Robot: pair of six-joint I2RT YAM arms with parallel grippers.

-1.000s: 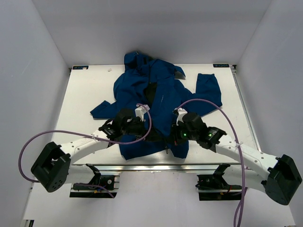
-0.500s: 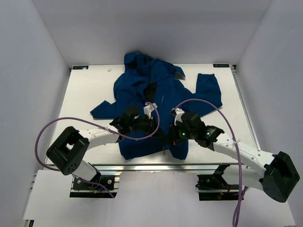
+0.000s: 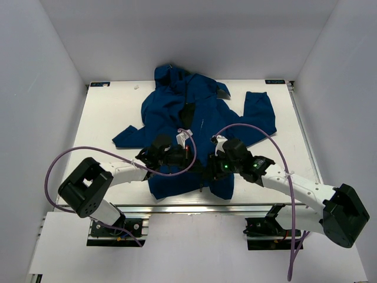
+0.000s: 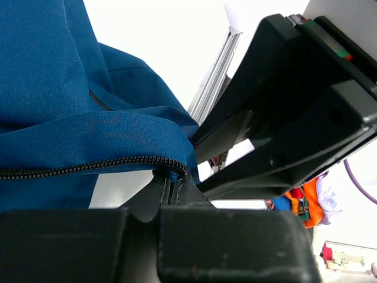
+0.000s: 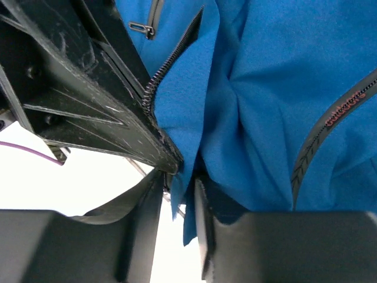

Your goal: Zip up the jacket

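- Shows a dark blue hooded jacket point(image 3: 194, 112) spread front-up on a white desk point(image 3: 112, 112), hood at the far end, hem nearest the arm bases, front not yet closed.
- Places both arms low over the jacket's lower panels, meeting at the hem at the foot of the central opening. Probably does so because the two bottom ends of the zipper must be mated there before anything can be pulled upward.
- Shows the left claw point(image 4: 171, 180) clenched on the jacket's front edge, right at the end of a row of black zipper teeth point(image 4: 88, 168), seemingly to pin that side taut and steady.
- Shows the right claw point(image 5: 177, 188) with jaws parted, the jacket's other front edge hanging loose between the fingers rather than squeezed. Includes a second zipper row point(image 5: 171, 59) running away from it toward a pocket zip pull point(image 5: 139, 28).
- Sets the two claws almost tip to tip above the hem, each looming large in the other's wrist view, forearms stretched inward from either side of the jacket, purple cables point(image 3: 247, 127) arching over.
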